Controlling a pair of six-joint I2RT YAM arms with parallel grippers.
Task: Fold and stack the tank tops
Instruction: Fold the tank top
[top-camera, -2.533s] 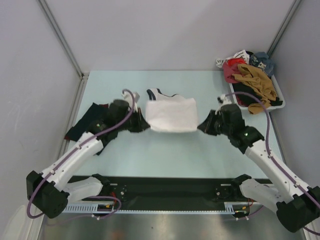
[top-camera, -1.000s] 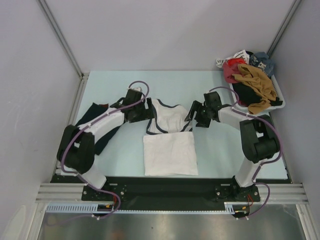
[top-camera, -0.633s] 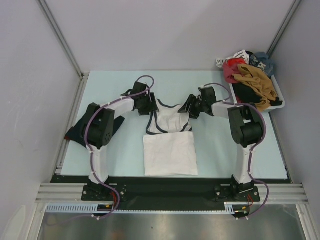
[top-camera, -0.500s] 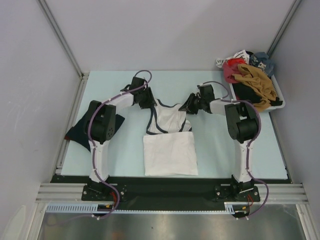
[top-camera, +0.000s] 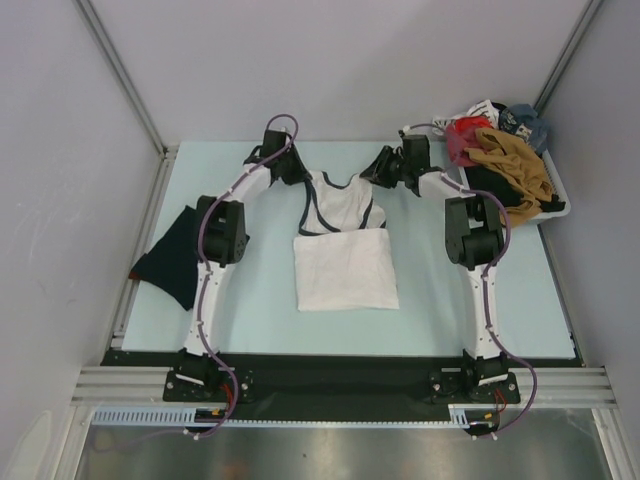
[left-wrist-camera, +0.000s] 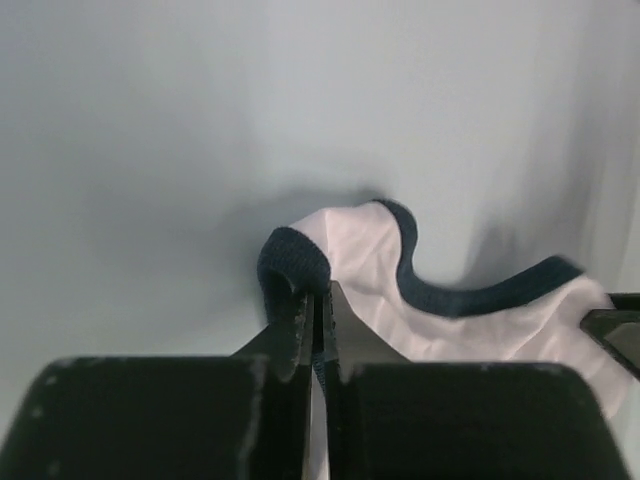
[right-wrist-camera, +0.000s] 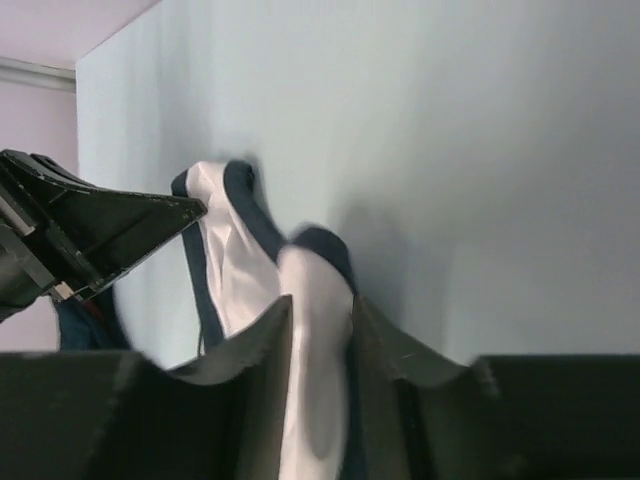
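From above, both arms stretch far out toward the back edge of the worktop (top-camera: 450, 300). The left gripper (top-camera: 298, 175) and the right gripper (top-camera: 380, 170) each sit at a shoulder of the white tank top (top-camera: 345, 270). Its straps point at the far edge, and its plain lower part lies flat in the middle, nearer the front edge. Bare surface runs along both sides of it and in front. The navy tank top (top-camera: 170, 255) lies bunched against the left edge, well apart from the white one. A tray (top-camera: 560, 205) with a heap of clothes (top-camera: 510, 155) fills the far right corner, just beside the right arm's wrist. In the left wrist view, the left gripper (left-wrist-camera: 315, 300) has its fingers pressed together on the navy-trimmed strap of the white tank top (left-wrist-camera: 420, 310), with open worktop (left-wrist-camera: 150, 150) beyond. In the right wrist view, the right gripper (right-wrist-camera: 318, 310) is opening around the other strap of the white tank top (right-wrist-camera: 225, 250), and the left gripper (right-wrist-camera: 100, 235) points in from the left.
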